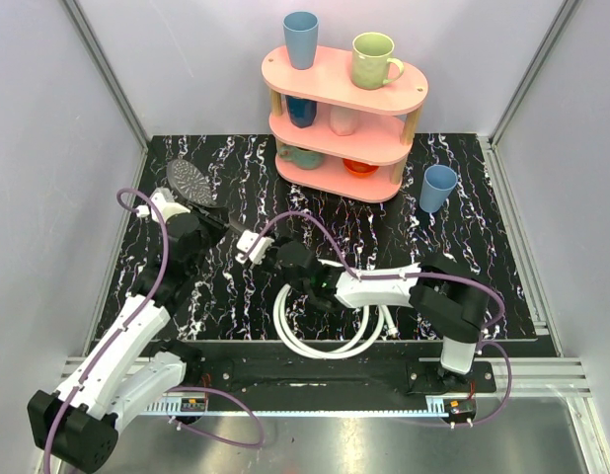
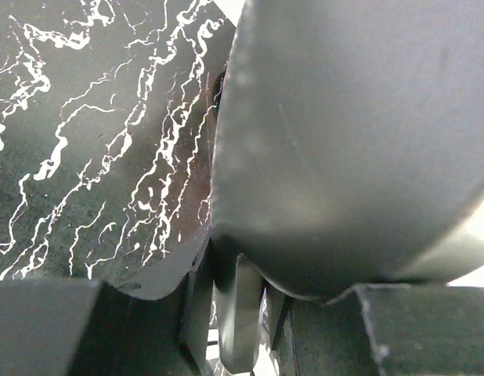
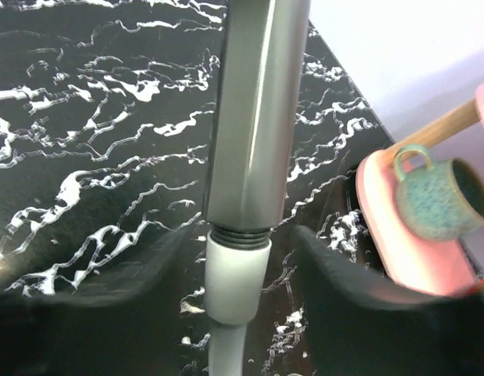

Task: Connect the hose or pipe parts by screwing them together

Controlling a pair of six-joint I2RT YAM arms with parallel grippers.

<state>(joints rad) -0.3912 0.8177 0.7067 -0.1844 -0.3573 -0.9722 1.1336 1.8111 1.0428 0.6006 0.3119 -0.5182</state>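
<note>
Hose (image 1: 305, 348) coil lies on the counter (image 1: 463, 257) near the arm bases, its end raised toward the shower head (image 1: 191, 180).

Left wrist: left end effector (image 2: 240, 313) clamped on the shower head's neck.

Right wrist: right end effector (image 3: 242, 262) apart, 2 fingers (image 3: 109, 298) flanking the white fitting (image 3: 236, 282). Threads (image 3: 239, 234) show above it. Close squarely on the fitting and turn it in line with the handle (image 3: 258, 110).

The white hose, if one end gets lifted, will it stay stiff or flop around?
Likely floppy: the white hose lies in loose loops on the table, so the rest would probably sag and drag. Its end fitting looks rigid at the threaded end of the shower head handle, so that tip should hold straight. It seems thin, so probably light.
</note>
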